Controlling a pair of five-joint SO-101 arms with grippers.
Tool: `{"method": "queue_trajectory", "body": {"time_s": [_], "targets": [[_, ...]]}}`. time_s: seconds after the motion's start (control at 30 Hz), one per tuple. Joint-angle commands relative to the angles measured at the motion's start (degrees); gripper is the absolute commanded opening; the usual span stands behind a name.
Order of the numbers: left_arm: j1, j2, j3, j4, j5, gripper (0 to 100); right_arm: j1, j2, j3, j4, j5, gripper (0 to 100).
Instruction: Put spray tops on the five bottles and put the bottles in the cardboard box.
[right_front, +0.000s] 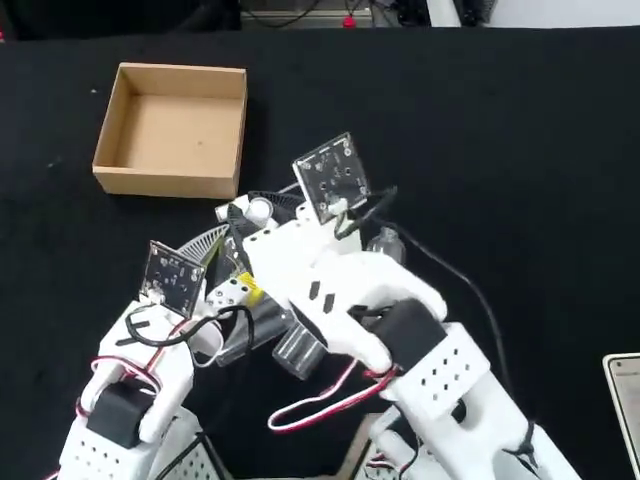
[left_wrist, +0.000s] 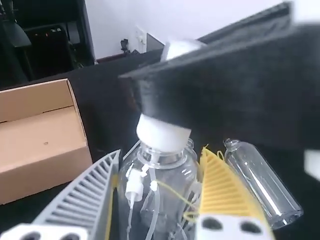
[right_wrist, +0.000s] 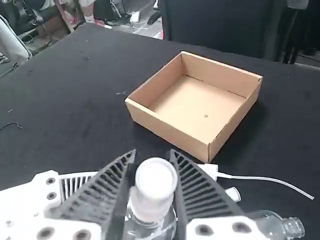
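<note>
A clear bottle (left_wrist: 155, 205) stands between the grey and yellow fingers of my left gripper (left_wrist: 161, 152), which is shut on it. On its neck sits a white spray top (right_wrist: 155, 186), its tube hanging inside the bottle. My right gripper (right_wrist: 152, 159) comes from above, its black ribbed fingers shut on that spray top (left_wrist: 161, 133). The cardboard box (right_front: 175, 130) is open and bare inside, at the far left of the table beyond both grippers. In the high view the two grippers meet near the table's middle, right gripper (right_front: 256, 214) above left gripper (right_front: 236, 288).
A second clear bottle (left_wrist: 262, 177) without a top lies on the black table beside the held one. More bottles (right_front: 300, 348) lie under the right arm. A loose spray top with a long tube (right_wrist: 220, 175) lies between the grippers and the box. A white object (right_front: 625, 385) sits at the right edge.
</note>
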Motion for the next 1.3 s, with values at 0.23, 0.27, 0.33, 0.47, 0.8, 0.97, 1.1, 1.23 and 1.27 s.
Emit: {"method": "queue_trajectory", "body": {"time_s": [0.23,0.27,0.33,0.47,0.8,0.97,1.1,1.23,1.27], "targets": [[0.13,0.0,-3.65,0.0,0.35,9,-1.85,-2.77,-3.21,2.99,0.26,25.4],[0.13,0.0,-3.65,0.0,0.35,9,-2.02,-2.86,-3.21,3.16,0.35,25.4],[0.13,0.0,-3.65,-0.09,0.35,9,-2.02,-2.86,-3.3,3.25,0.35,25.4],[0.13,0.0,-3.3,-0.09,0.35,9,-2.02,-2.95,-5.41,3.25,0.35,25.4],[0.04,0.0,-3.12,0.0,0.26,9,-0.79,-2.95,-19.65,8.0,0.35,13.9],[0.04,0.0,-3.12,0.0,0.26,9,6.86,-2.59,-16.92,9.76,0.0,2.9],[0.04,0.0,-3.21,0.0,0.26,9,7.38,-2.86,-10.86,9.32,0.35,1.2],[0.04,0.0,-3.3,0.0,0.35,9,5.1,-2.51,-9.19,8.26,0.44,1.2],[0.04,0.0,-3.3,0.0,0.35,9,4.22,-2.51,-8.31,7.3,0.44,1.2]]}}
